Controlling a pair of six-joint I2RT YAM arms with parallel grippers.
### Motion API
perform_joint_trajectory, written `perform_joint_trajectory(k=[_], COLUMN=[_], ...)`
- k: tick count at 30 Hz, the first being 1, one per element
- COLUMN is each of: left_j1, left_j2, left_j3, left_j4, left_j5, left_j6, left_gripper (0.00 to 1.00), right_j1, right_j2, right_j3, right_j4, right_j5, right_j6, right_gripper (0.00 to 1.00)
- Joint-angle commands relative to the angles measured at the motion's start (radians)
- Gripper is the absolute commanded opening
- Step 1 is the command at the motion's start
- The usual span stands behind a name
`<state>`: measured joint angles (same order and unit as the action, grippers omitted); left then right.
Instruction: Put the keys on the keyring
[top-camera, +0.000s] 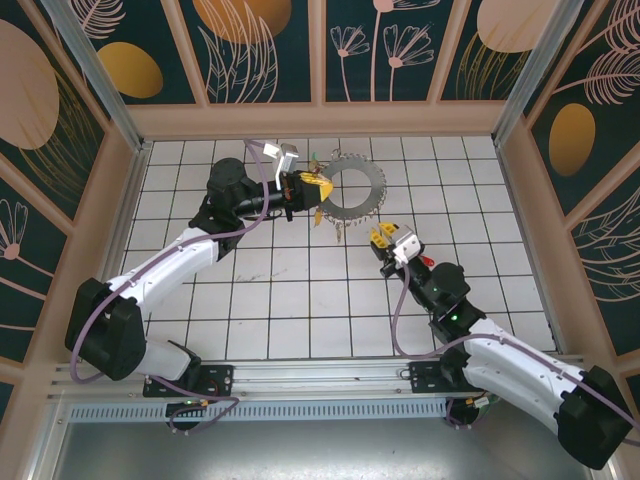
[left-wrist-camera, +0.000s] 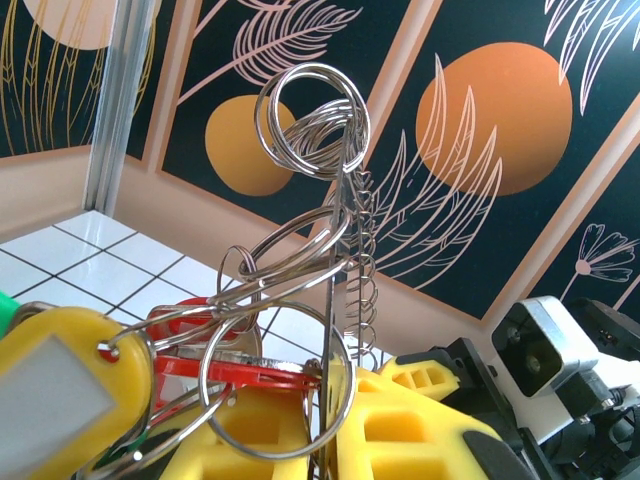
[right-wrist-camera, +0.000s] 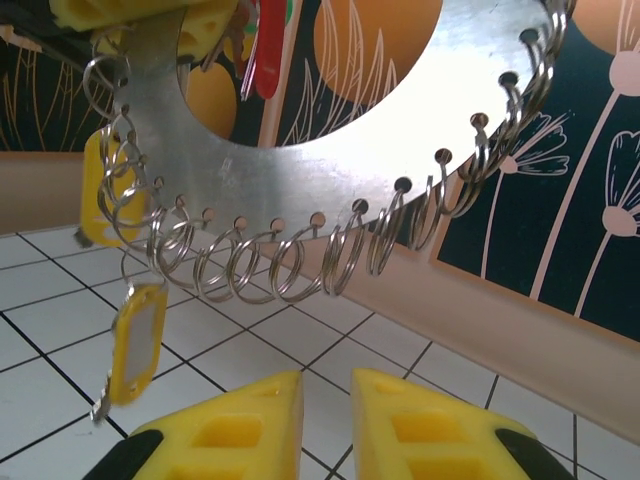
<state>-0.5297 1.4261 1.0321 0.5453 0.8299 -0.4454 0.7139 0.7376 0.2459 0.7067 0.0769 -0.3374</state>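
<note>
The keyring (top-camera: 374, 198) is a flat silvery hoop with a fringe of split rings along its rim, held up off the tiles at the back middle. My left gripper (top-camera: 312, 188) is shut on its left edge; in the left wrist view the yellow fingers (left-wrist-camera: 420, 430) pinch the plate edge-on (left-wrist-camera: 340, 250). A red-headed key (left-wrist-camera: 215, 375) and a yellow tag (left-wrist-camera: 60, 385) hang from rings beside that grip. My right gripper (top-camera: 384, 238) sits just below and to the right of the hoop, its jaws a narrow gap apart and empty (right-wrist-camera: 327, 420). Above it hangs the keyring (right-wrist-camera: 300, 170), with a yellow tag (right-wrist-camera: 135, 340) dangling.
The floor is white tile (top-camera: 300, 300) with wooden walls (top-camera: 320, 120) on three sides. The left arm (top-camera: 180, 260) stretches diagonally across the left half. The right arm (top-camera: 480, 340) comes in from the near right corner.
</note>
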Motion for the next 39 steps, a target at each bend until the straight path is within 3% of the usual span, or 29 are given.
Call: perform_joint_trajectory(k=[1, 15, 25, 32, 39], left_j1=[0.004, 0.004, 0.004, 0.004, 0.004], left_j2=[-0.032, -0.03, -0.046, -0.052, -0.053], left_j3=[0.006, 0.003, -0.001, -0.001, 0.003], left_j4=[0.033, 0.042, -0.025, -0.042, -0.074], left_j5=[0.007, 0.006, 0.002, -0.001, 0.002], left_j6=[0.02, 0.011, 0.056, 0.07, 0.091], left_gripper=[0.05, 0.05, 0.05, 0.05, 0.05], right_j1=[-0.009, -0.01, -0.011, -0.011, -0.011], right_j2=[-0.024, -0.017, -0.033, -0.03, -0.022], right_j3=[-0.013, 0.017, 0.026, 0.052, 0.059], right_j4=[0.026, 0.02, 0.028, 0.004, 0.022], right_j5=[-0.036, -0.098, 0.056, 0.019, 0.063], right_j6=[0.029, 0.038, -0.002, -0.025, -0.04], right_gripper=[0.2, 0.19, 0.2, 0.2, 0.2])
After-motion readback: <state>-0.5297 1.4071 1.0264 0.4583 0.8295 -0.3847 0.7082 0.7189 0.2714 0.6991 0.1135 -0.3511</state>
